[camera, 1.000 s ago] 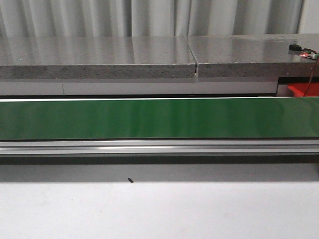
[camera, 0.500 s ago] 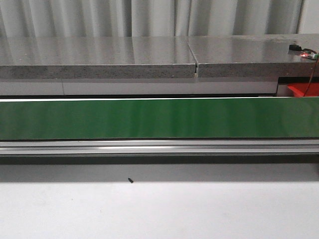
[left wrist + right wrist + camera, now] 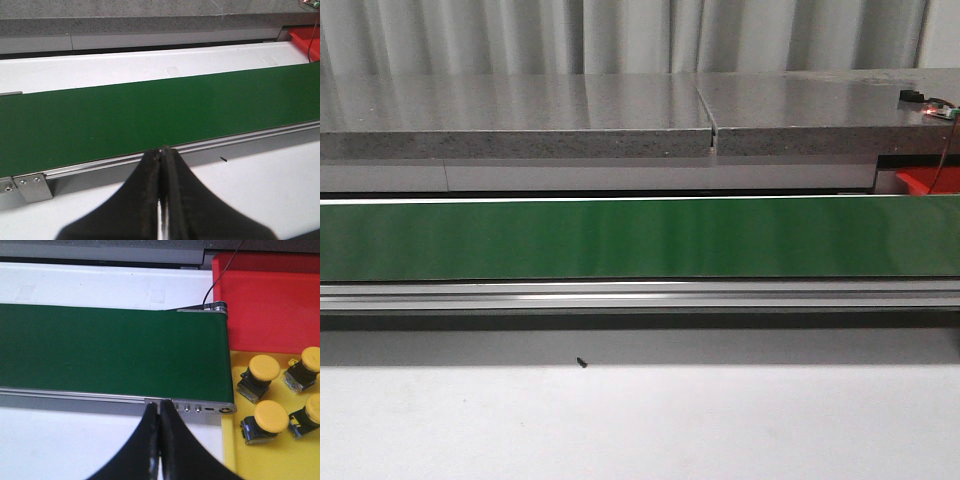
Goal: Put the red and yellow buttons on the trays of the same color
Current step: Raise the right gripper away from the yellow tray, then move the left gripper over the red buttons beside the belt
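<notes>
Both pairs of black fingers, left [image 3: 161, 200] and right [image 3: 159, 440], hang closed and empty in front of the unchanged bare green conveyor belt [image 3: 640, 238] (nothing has arrived), while four yellow mushroom-head buttons [image 3: 264, 371] already lie in the yellow plastic tray [image 3: 235, 460] beside the red plastic tray [image 3: 270, 300].

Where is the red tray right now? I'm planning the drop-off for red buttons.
In the right wrist view the red tray sits past the conveyor belt's end, adjoining the yellow tray; the front view shows only its corner at far right.

Yellow buttons [image 3: 264, 371] lying tilted in yellow tray [image 3: 235, 450]; red tray [image 3: 270, 305] just beyond it.
</notes>
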